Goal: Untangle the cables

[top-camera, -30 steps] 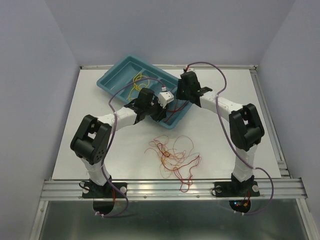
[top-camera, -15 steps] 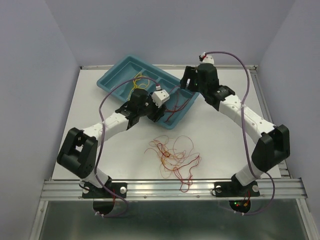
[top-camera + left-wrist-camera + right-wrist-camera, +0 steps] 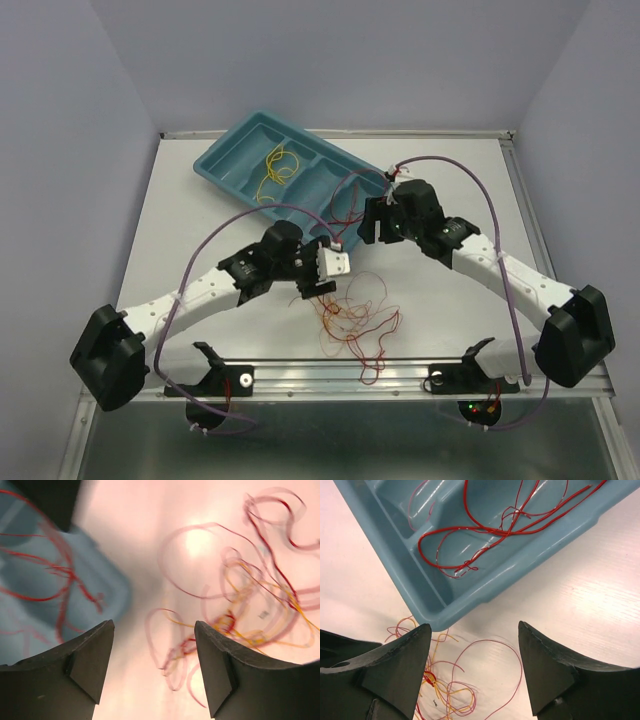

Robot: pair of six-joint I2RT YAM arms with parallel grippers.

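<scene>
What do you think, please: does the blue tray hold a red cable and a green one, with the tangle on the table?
Nearly: the top view shows the blue tray holding a red cable and a yellow cable, not a green one; the tangle does lie on the table.

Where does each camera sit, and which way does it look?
Top: fixed high behind the robot, looking down on the table; left arm and right arm show.
Left wrist: on the left arm, looking down past the open left pincer at the cable tangle.
Right wrist: on the right arm, looking down past the open right pincer at the tray.
Both wrist views share tray corner and tangle.
</scene>
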